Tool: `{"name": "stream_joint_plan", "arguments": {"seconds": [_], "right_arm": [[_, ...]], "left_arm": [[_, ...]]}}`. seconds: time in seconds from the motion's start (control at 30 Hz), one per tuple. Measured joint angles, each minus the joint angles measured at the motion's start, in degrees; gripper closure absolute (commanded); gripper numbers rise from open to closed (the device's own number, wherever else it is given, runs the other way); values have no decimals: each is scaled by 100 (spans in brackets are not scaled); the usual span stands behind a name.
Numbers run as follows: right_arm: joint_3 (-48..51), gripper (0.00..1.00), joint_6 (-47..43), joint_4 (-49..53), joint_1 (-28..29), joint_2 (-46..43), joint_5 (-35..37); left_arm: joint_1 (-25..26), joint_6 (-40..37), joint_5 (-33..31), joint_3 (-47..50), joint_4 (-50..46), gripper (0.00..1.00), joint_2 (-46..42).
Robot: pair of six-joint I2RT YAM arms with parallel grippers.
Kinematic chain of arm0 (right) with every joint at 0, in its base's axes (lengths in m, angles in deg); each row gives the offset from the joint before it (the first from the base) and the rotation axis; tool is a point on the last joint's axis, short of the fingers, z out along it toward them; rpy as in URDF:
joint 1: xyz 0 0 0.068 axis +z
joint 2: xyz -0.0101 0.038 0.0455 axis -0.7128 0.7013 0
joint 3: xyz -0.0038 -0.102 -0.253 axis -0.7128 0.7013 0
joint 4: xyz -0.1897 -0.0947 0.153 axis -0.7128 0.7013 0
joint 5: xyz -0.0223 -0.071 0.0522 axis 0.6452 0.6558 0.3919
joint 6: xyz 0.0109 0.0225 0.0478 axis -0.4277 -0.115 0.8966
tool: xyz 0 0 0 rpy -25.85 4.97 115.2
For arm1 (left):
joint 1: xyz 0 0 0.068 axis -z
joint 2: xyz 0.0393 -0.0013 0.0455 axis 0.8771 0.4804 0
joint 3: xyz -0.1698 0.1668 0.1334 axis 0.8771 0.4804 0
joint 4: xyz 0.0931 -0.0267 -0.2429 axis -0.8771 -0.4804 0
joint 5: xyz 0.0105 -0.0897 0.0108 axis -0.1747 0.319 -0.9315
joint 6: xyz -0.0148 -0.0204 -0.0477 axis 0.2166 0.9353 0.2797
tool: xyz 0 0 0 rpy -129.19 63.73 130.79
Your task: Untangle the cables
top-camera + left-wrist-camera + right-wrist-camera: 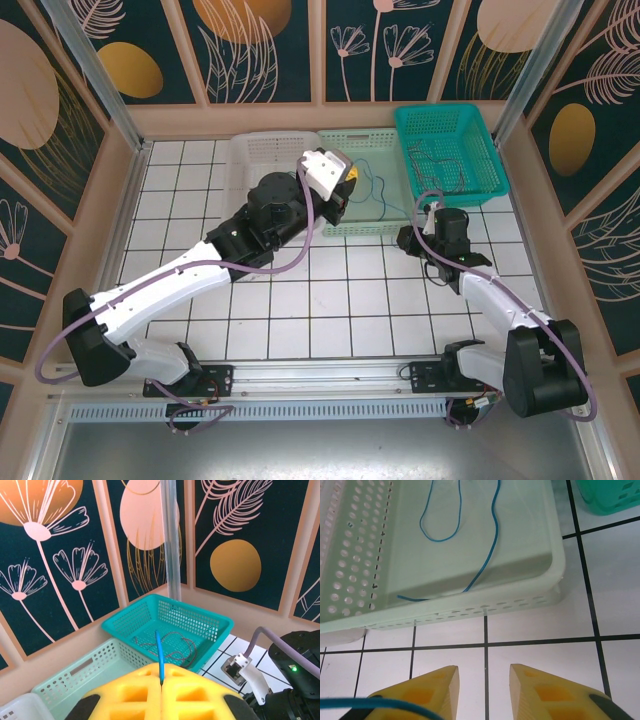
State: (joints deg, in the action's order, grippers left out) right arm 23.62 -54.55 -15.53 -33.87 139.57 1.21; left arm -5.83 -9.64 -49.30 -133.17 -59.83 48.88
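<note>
So the left claw (pixel 161 676) was pressed shut, pinching the blue cable (pixel 158 652), while the right claw (pixel 485 677) sat spread, more blue cable lying lengthwise in the pale green basket (pixel 540 597) straight ahead.

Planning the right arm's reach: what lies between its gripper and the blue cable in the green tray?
Right wrist view: past the right gripper, bare white tile, then the tray's near wall, before the blue cable.
</note>
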Motion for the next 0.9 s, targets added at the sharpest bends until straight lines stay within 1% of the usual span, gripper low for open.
{"name": "stream_joint_plan", "arguments": {"seconds": [0.1,0.27,0.33,0.57,0.7,0.8,0.9], "right_arm": [[0,67,-2,24,0,0,59],[0,81,-26,39,-4,0,170],[0,83,-50,46,-4,0,201],[-2,83,-136,142,-15,0,581],[-155,83,-234,192,-66,9,684],[-621,83,-273,205,-79,208,695],[-1414,84,-358,170,-85,737,656]], "left_arm": [[0,-39,-4,-46,13,93,-11],[0,-101,-17,-68,13,92,-76],[0,-142,-46,-72,13,92,-96],[0,-326,-315,-149,9,89,-120],[0,-374,-313,-153,11,88,-118],[0,-382,-278,-166,55,86,-52],[0,-389,-188,-295,186,86,245]]}}
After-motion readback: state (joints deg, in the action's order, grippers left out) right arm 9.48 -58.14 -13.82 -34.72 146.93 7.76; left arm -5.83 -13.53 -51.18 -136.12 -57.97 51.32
